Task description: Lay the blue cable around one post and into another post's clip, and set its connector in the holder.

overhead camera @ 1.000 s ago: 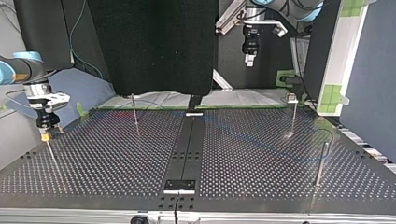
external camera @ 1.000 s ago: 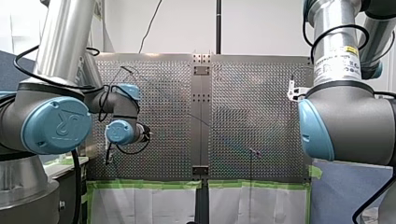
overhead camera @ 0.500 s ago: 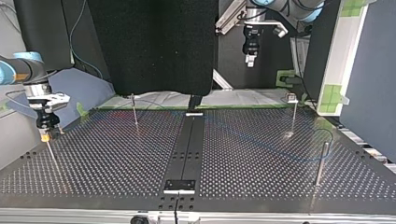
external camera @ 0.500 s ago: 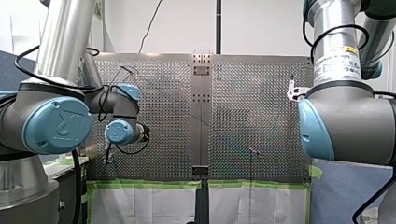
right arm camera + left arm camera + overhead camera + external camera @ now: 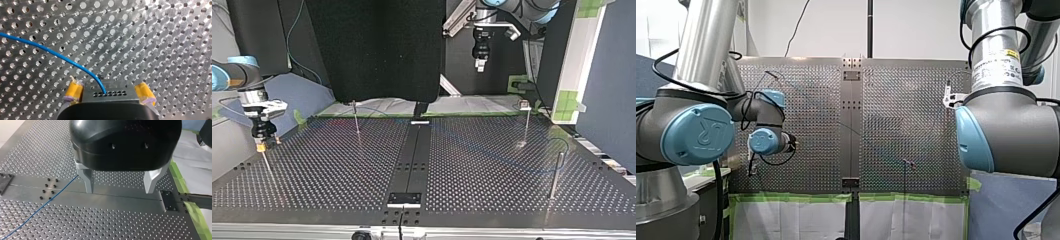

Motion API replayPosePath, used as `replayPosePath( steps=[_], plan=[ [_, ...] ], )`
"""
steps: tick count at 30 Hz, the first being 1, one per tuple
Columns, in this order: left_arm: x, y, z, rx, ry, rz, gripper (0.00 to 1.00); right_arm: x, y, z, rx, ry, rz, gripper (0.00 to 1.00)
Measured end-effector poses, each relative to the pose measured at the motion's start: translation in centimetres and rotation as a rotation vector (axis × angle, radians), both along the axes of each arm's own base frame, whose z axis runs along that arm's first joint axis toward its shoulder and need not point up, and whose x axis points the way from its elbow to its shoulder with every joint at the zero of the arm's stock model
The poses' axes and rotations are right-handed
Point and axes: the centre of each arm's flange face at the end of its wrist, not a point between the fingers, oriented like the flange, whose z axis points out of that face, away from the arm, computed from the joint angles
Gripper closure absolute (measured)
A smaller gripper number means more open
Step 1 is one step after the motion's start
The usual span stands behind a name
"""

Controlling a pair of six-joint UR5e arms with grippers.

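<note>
left hand (image 5: 120, 188) wide, empty, over the counter (image 5: 100, 225)'s centre strip (image 5: 120, 198). Cable (image 5: 42, 206) crosses the strip and goes out of sight behind one finger (image 5: 88, 182). Right hand (image 5: 109, 94) also wide, far from the strip; cable runs between its yellow pads (image 5: 73, 90), end going into a hole of the grey block there. Connector can't be made out, possibly there.

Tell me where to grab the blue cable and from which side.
Probably the end stretch of the cable, where it curves in between the open yellow pads of my right gripper. It is thin and seems to be raised off the table, so come straight down from above, jaws across its line, then close.
</note>
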Motion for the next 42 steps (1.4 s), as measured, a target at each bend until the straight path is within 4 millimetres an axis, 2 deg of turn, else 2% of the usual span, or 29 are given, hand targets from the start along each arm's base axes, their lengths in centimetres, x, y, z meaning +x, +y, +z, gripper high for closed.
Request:
replayPosePath(
  steps=[42],
  plan=[
    [0.3,0.33,-0.01,0.002,0.0,0.006,0.0,-0.3,-0.25,-0.16,0.0,-0.006,-0.045,0.01]
  ],
)
